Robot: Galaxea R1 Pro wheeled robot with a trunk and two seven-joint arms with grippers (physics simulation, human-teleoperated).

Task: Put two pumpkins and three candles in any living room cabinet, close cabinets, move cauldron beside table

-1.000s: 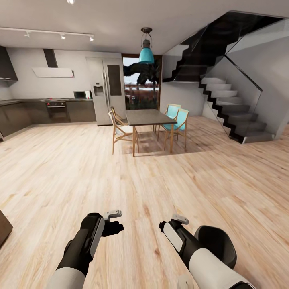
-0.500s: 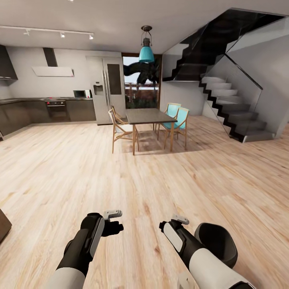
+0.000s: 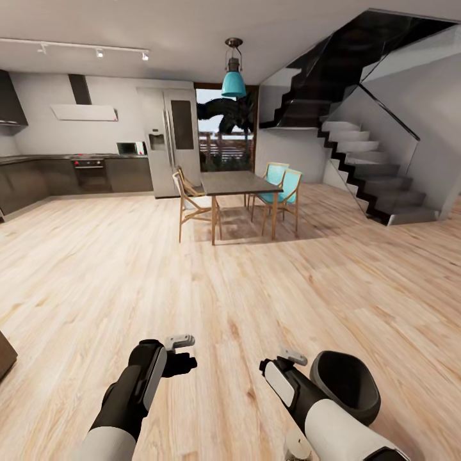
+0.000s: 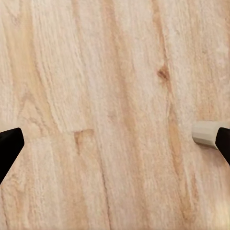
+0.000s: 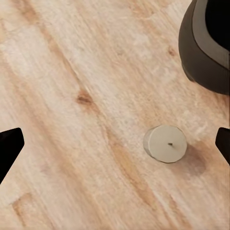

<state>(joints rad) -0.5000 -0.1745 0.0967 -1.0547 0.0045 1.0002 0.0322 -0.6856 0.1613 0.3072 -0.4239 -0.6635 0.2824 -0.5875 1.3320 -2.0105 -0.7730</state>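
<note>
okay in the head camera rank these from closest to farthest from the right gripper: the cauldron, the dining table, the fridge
1. Cauldron: on the floor just beside the right gripper.
2. Dining table: mid-room, ahead.
3. Fridge: against the far kitchen wall.

Matte black rounded cauldron (image 3: pixel 344 385): 1, on wood-plank floor (image 3: pixel 256 288).
Stubby beige-grey candle (image 5: pixel 166 143): 1, upright on floor near cauldron.
Dark-topped dining table with wooden legs (image 3: pixel 237 186): 1.
Chairs at table: 4; turquoise-seated chairs (image 3: pixel 285 192): 2; pale wooden chairs (image 3: pixel 192 206): 2.
Teal pendant lamp (image 3: pixel 234 83): 1.
Tall steel fridge (image 3: pixel 171 142): 1.
Built-in oven (image 3: pixel 90 173): 1.
Wall range hood (image 3: pixel 84 114): 1.
Dark staircase with glass balustrade (image 3: pixel 365 166): 1.
Ceiling track spotlights (image 3: pixel 99 54): 3.
</note>
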